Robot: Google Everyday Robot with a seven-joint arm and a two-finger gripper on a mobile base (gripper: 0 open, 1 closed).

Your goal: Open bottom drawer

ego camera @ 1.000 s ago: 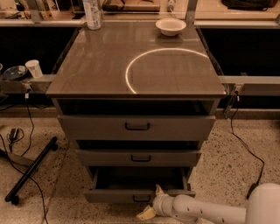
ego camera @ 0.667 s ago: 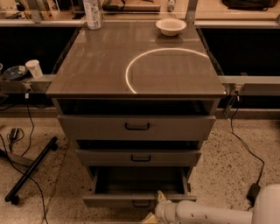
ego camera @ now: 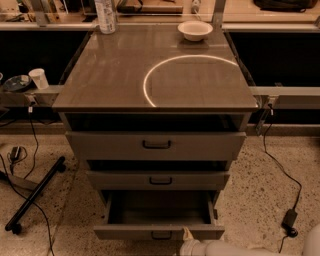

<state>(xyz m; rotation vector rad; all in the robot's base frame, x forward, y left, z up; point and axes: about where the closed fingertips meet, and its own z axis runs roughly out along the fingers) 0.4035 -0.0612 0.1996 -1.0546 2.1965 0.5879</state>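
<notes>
Your bottom drawer (ego camera: 125, 232) sits lowest in the cabinet (ego camera: 155, 70), down by the floor, and it stands pulled well out, so you look straight down into its dark inside. Its grey-brown front is the shortest of the three and carries a small black loop handle (ego camera: 161, 235) at the centre. The gripper (ego camera: 188, 235) is at the lower edge of your view, just right of that handle and up against the drawer front, with the white arm (ego camera: 225, 248) running off to the right behind it. It is not clamped on anything but set wide. Above, the middle drawer (ego camera: 158, 180) and the top drawer (ego camera: 156, 145) each stick out a little, stepped one over the other. On the cabinet top you have a white bowl (ego camera: 195, 30) at the back right, a bottle (ego camera: 105, 15) at the back left, and a bright arc of light (ego camera: 150, 85) across the surface. To the left, a paper cup (ego camera: 38, 78) stands on a side rail, and a black stand leg (ego camera: 32, 195) lies on the speckled floor. To the right, a cable runs down to a power adapter (ego camera: 289, 220), well apart from the drawer.
</notes>
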